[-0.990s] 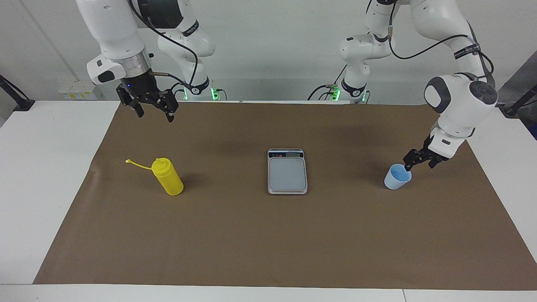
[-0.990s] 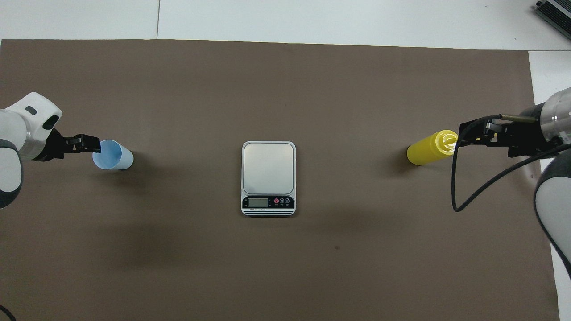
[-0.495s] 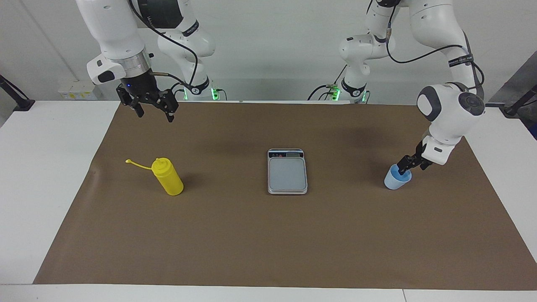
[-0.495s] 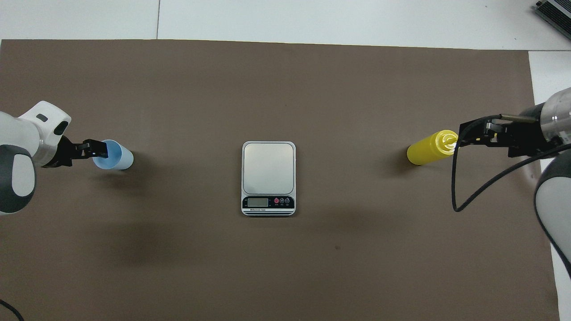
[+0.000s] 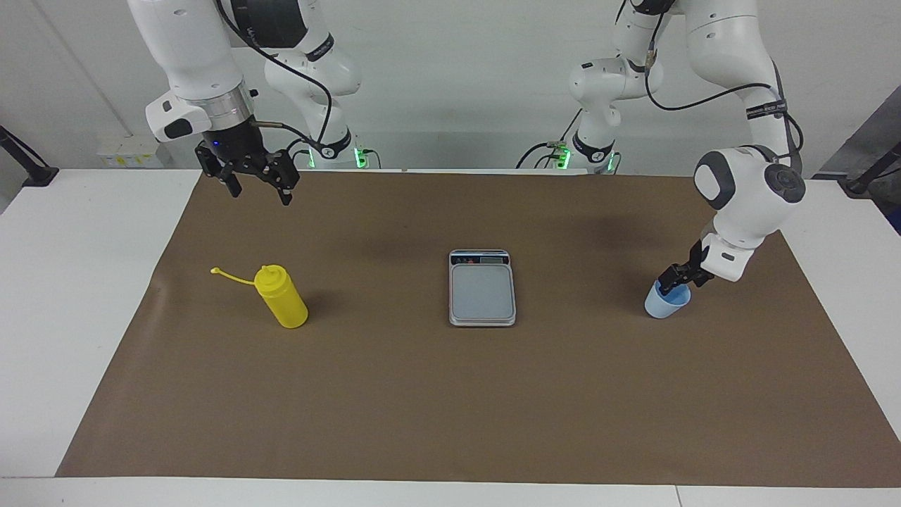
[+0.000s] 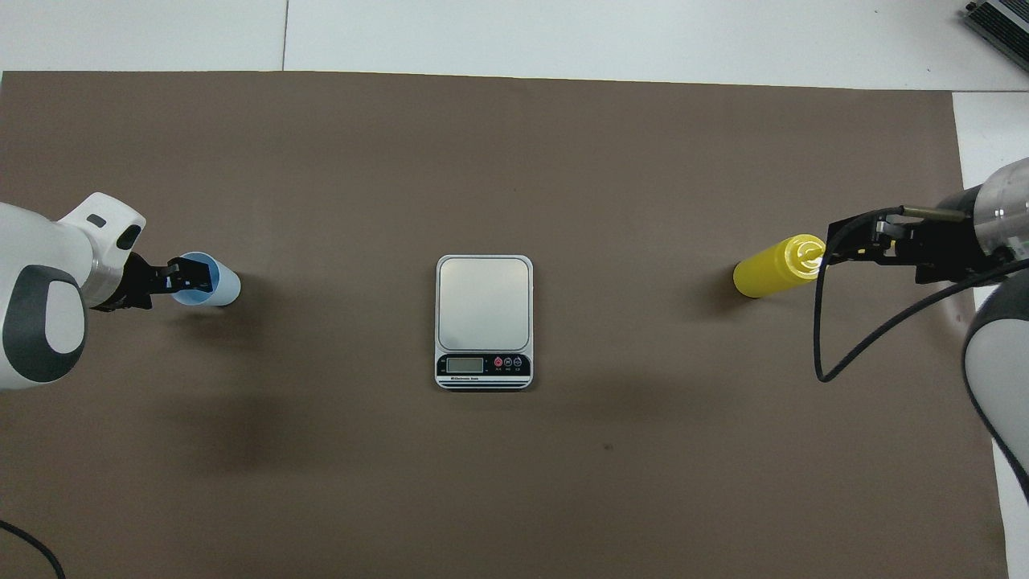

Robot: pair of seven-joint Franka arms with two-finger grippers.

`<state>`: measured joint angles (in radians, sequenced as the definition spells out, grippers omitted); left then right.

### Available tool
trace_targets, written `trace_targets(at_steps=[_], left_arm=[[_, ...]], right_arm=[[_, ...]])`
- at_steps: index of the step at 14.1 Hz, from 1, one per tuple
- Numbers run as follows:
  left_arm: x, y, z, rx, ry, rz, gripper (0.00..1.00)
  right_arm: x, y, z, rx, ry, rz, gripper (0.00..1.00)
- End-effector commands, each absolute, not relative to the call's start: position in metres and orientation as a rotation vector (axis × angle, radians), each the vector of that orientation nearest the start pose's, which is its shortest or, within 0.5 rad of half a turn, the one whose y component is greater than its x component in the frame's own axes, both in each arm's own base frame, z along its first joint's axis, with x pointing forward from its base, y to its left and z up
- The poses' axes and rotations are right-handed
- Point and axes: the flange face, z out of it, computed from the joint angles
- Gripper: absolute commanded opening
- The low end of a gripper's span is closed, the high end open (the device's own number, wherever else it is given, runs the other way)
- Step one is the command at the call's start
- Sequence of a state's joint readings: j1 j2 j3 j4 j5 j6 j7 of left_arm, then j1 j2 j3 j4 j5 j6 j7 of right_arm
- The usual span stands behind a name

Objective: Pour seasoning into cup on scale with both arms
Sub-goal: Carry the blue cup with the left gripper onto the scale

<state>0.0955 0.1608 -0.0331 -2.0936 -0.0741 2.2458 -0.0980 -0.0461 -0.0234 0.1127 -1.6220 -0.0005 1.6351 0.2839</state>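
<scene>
The right gripper (image 5: pixel 260 195) is held high over the brown mat (image 5: pixel 450 408) at the right arm's end of the table, above ground nearer to the robots than the seasoning (image 5: pixel 281 297). Its jaws are spread and nothing is held. No change of pose is noted over the last second, so this arm is judged to be waiting.

The seasoning is found upright on the mat, untouched, its cap strap (image 5: pixel 229 274) trailing toward the table's edge.

The scale (image 5: pixel 482 290) is set at the middle of the mat with its display strip toward the robots. Its weighing plate is bare.

At the left arm's end, the one change is recorded: the left gripper (image 5: pixel 672 284) has been lowered from just above the cup (image 5: pixel 662 304) onto its rim. The fingers are seen astride the rim, apparently one inside and one outside, and not yet pinched on the wall. The cup stands on the mat, well apart from the scale.

The grasp of the cup is therefore judged to be about to be made. Transfer to the scale and pouring are outstanding.

The mat is laid flat over a white table (image 5: pixel 70 282). A plain white wall is seen at the robots' end.
</scene>
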Motion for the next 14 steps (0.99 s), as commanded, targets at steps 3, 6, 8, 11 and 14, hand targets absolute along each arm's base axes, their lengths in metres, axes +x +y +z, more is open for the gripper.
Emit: trace_targets(at_steps=[3,6,8,11,14], left_arm=[[0.568,0.031,0.346,-3.197,-0.329,-0.018,0.06],[0.573,0.031,0.352,-3.201,-0.286,-0.017,0.00],[0.580,0.030,0.363,-3.199,-0.254,-0.010,0.00],[0.592,0.030,0.401,-3.206,-0.211,0.026,0.00],[0.598,0.020,0.447,-3.210,-0.164,0.083,0.00]], right_arm=[[0.546,0.035,0.620,-3.118,0.370,-0.043,1.00],[0.546,0.035,0.620,-3.117,0.372,-0.045,1.00],[0.546,0.035,0.620,-3.118,0.370,-0.043,1.00],[0.546,0.035,0.620,-3.117,0.370,-0.045,1.00],[0.546,0.035,0.620,-3.118,0.370,-0.043,1.00]])
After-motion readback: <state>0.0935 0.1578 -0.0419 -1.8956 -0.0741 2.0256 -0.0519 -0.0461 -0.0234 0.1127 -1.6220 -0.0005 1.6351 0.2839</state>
